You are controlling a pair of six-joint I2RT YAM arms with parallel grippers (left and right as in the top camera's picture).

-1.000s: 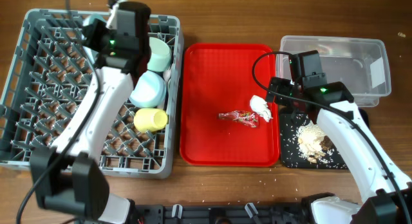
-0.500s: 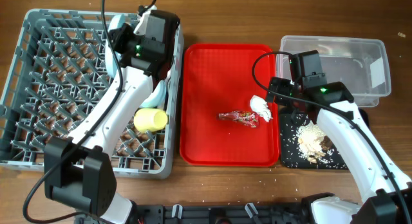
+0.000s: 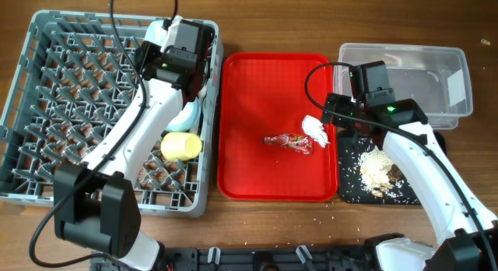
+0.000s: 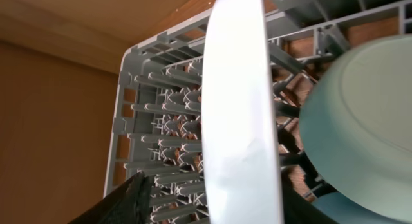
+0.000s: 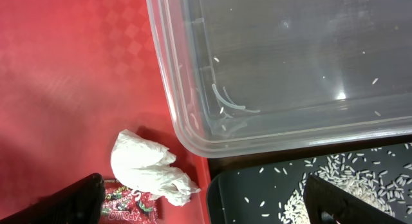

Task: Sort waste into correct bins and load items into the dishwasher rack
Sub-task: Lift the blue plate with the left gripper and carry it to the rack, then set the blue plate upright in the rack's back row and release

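Note:
A pale blue plate (image 4: 238, 108) stands on edge among the pegs at the back right of the grey dishwasher rack (image 3: 62, 107). My left gripper (image 3: 163, 39) straddles its rim with the jaws open, and a gap shows beside the left finger (image 4: 129, 198). Mint-green bowls (image 3: 187, 115) and a yellow cup (image 3: 180, 145) sit in the rack next to the plate. My right gripper (image 3: 331, 119) hangs open to the right of the white tissue (image 5: 149, 166) and the red wrapper (image 3: 289, 142) and holds nothing. Food scraps (image 3: 377, 168) lie in the black tray (image 3: 354, 189).
The tissue and wrapper lie on a flat red tray (image 3: 264, 162) between the rack and the bins. The clear tub (image 3: 412, 76) stands at the back right, its near rim over the black tray. Loose rice grains (image 5: 341, 166) dot the black tray.
My left arm swung right along the back of the rack with the plate, and its jaws have opened off the plate's rim. The right arm has not moved.

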